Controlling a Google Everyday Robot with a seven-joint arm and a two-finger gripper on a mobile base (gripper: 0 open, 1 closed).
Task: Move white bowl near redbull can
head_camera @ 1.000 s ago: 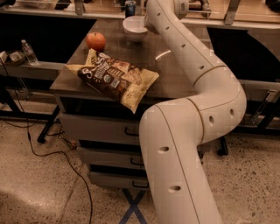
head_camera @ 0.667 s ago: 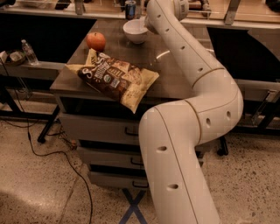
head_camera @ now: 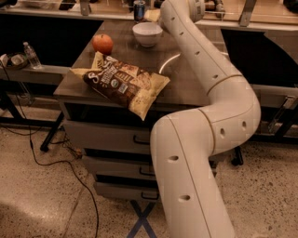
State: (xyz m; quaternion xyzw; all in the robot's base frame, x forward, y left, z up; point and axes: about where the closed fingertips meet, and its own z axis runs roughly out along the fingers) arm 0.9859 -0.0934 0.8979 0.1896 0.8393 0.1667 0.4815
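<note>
The white bowl (head_camera: 147,33) stands upright on the dark tabletop (head_camera: 186,79) near its far edge. The redbull can (head_camera: 138,9), blue and silver, stands just behind the bowl and slightly to its left, a small gap between them. My gripper (head_camera: 154,16) is at the far end of the long white arm (head_camera: 205,69), right above the bowl's far right rim and beside the can. It is mostly hidden behind the wrist.
A red apple (head_camera: 102,43) sits left of the bowl. A brown chip bag (head_camera: 123,82) lies over the table's front left corner. Drawers (head_camera: 111,137) are under the table. A water bottle (head_camera: 31,55) stands on a low shelf at left, and cables lie on the floor.
The bowl has come down a little in the view and now rests on the table in front of the can. The can, apple and chip bag have not moved.
</note>
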